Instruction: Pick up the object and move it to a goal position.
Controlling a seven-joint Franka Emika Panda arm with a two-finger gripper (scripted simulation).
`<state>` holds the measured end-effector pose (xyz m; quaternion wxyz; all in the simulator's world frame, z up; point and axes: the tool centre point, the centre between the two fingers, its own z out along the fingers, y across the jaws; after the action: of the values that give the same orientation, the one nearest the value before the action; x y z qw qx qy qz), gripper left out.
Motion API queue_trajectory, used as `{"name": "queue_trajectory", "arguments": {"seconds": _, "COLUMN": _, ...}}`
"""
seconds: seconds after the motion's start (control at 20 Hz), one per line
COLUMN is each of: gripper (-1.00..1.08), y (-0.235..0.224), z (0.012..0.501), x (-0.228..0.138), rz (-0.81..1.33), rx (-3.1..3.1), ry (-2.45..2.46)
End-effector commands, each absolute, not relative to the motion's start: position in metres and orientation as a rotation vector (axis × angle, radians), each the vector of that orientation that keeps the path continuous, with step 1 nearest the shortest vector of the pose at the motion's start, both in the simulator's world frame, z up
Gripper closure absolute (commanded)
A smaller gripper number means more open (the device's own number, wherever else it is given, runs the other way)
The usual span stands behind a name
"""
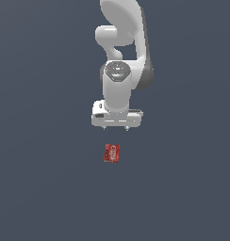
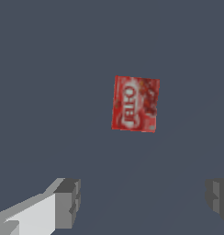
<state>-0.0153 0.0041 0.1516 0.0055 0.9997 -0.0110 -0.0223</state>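
Hovering above a plain dark blue-grey floor [image 1: 46,188], the white, two-fingered gripper [image 1: 116,128] of a lone white Franka arm [image 1: 120,56] hangs with its jaws spread wide and nothing between them. In the wrist view the two grey fingertips [image 2: 68,202] stand far apart, with bare floor in the gap.

The small, flat red rectangular box with white lettering on its top [image 1: 111,153] lies on the floor below the gripper and a little ahead of it, well apart from both fingers and not yet beneath the gap. In the wrist view the box [image 2: 135,103] sits nearly square to the fingers, turned only slightly.

The box looks like a light, stiff carton, probably easy to lift and unlikely to deform under a moderate squeeze. Its printed top may be smooth, so the surer hold is likely across the two long side faces, near the middle, where the box is narrower than the open jaws. It lies low, so the fingers would have to come down close to the floor.

By count: one box, one arm, one gripper with two fingers. No goal marker shows in either view.
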Motion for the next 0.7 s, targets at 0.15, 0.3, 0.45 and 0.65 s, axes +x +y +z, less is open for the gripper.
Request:
{"name": "queue_trajectory", "arguments": {"seconds": 0.15, "gripper": -0.92, "y": 0.011, "z": 0.152, "x": -0.016, "rz": -0.070, "rx": 3.130, "ry": -0.022}}
{"name": "queue_trajectory", "arguments": {"seconds": 0.3, "gripper": -0.92, "y": 0.028, "z": 0.152, "x": -0.020, "rz": -0.070, "rx": 3.132, "ry": 0.008}}
{"name": "queue_trajectory", "arguments": {"seconds": 0.45, "gripper": -0.92, "y": 0.036, "z": 0.152, "x": -0.022, "rz": -0.071, "rx": 3.132, "ry": 0.023}}
{"name": "queue_trajectory", "arguments": {"seconds": 0.65, "gripper": -0.92, "y": 0.033, "z": 0.150, "x": -0.020, "rz": -0.069, "rx": 3.132, "ry": 0.015}}
